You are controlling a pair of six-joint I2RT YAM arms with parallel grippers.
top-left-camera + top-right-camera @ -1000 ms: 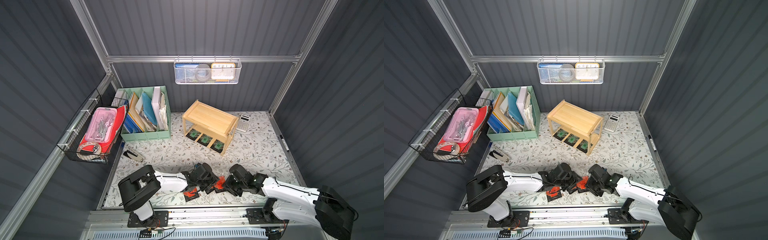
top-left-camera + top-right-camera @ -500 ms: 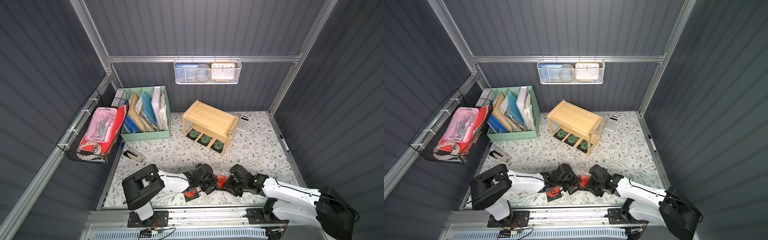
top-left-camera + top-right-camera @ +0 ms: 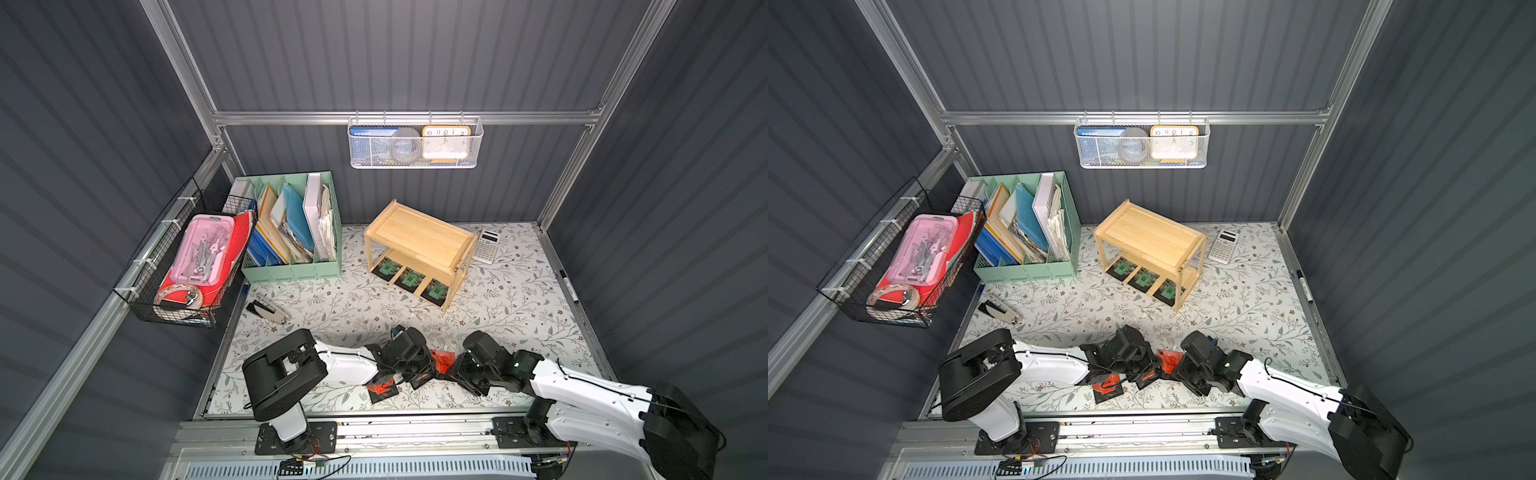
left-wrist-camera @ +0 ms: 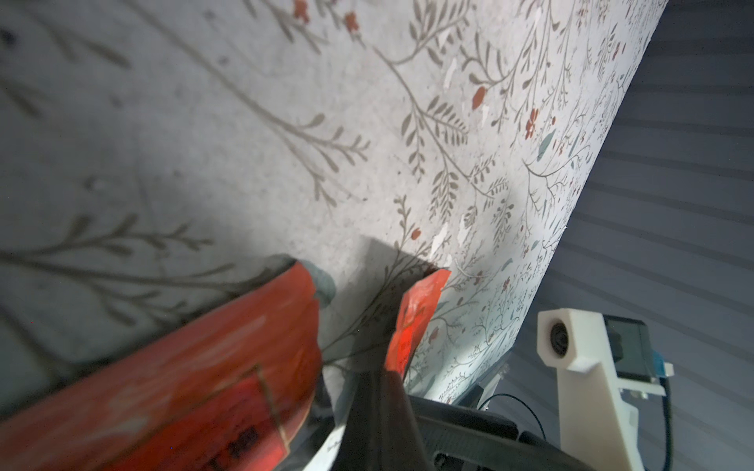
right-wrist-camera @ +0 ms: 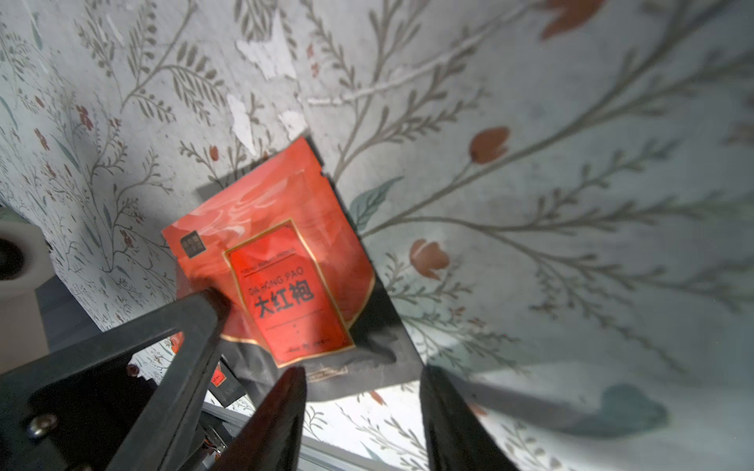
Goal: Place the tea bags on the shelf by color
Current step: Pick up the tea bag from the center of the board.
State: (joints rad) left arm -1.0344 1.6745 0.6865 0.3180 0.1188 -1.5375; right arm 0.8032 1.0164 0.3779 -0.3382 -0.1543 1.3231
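The wooden shelf (image 3: 419, 243) stands at the back with three green-labelled tea bags (image 3: 410, 278) on its lower tier. Near the table's front, a red-labelled tea bag (image 5: 285, 265) hangs between the two arms. My left gripper (image 4: 383, 379) is shut on its edge, and its fingers (image 5: 204, 310) pinch that bag's side in the right wrist view. My right gripper (image 5: 363, 391) is open at the bag's black lower edge, with nothing between its jaws. Two more red tea bags (image 3: 384, 386) (image 3: 419, 379) lie on the table by the left gripper (image 3: 428, 365).
A mint-green file organizer (image 3: 291, 232) stands left of the shelf and a calculator (image 3: 486, 246) to its right. A stapler (image 3: 266, 309) lies by the left edge. A black wire basket (image 3: 187, 266) hangs on the left wall, a white mesh basket (image 3: 415, 143) on the back wall.
The left gripper has closed onto the red tea bag held between the arms. The right gripper's jaws have spread apart off that bag.
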